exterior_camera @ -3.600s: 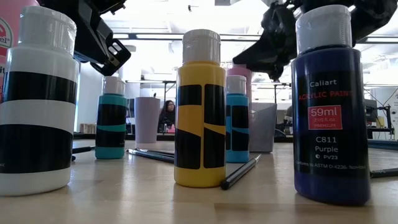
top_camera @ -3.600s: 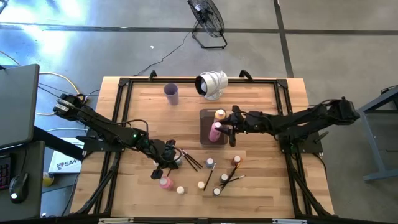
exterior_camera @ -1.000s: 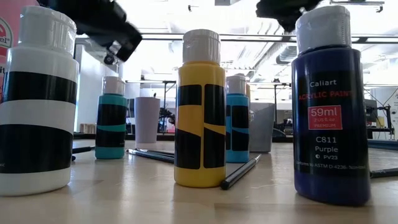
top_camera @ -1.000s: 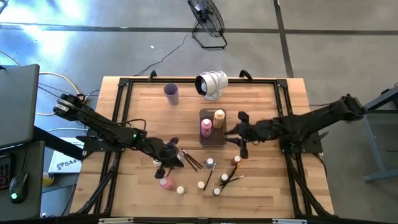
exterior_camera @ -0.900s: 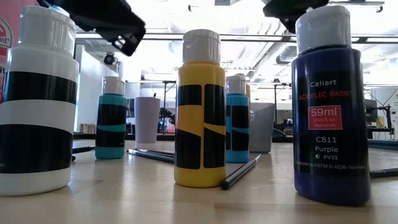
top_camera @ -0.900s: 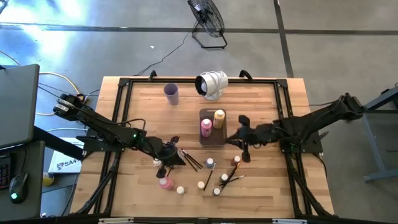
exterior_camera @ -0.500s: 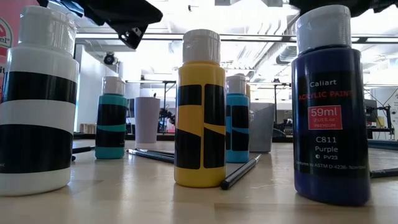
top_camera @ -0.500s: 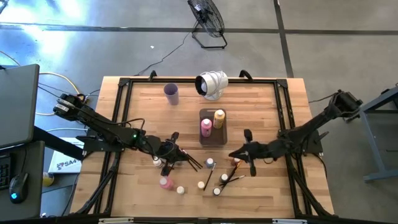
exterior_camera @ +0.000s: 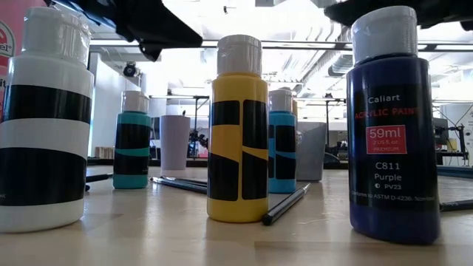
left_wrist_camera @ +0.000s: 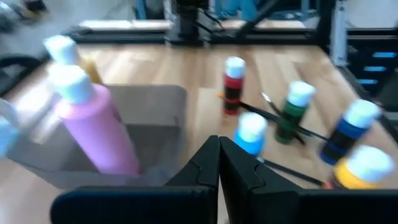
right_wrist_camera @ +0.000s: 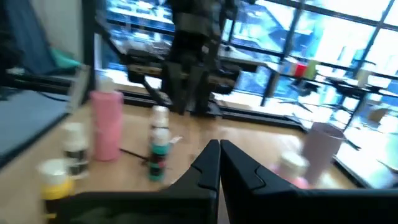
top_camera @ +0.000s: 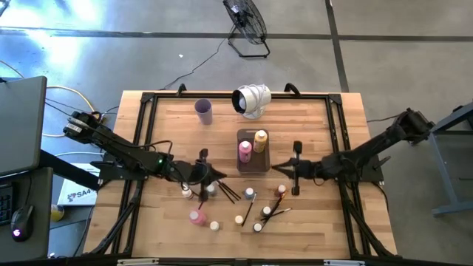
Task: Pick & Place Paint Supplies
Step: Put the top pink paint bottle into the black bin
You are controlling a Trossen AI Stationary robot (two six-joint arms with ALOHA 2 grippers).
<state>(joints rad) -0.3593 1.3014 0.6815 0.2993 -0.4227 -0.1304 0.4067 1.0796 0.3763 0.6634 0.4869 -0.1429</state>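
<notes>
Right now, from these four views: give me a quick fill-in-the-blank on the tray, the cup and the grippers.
1. The dark grey tray holds ___ paint bottles.
2. Standing in the tray beside the orange bottle is the ___ bottle.
3. The left gripper and the right gripper are both ___, holding nothing.
4. The lilac cup stands ___ the tray, toward the table's far edge.

Missing words: two; pink; shut; outside

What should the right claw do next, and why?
Probably open up and dip to the red bottle beside it. The right gripper is shut on nothing; the tray holds only the pink bottle and the orange bottle. The left gripper hovers shut near the brushes.
</notes>
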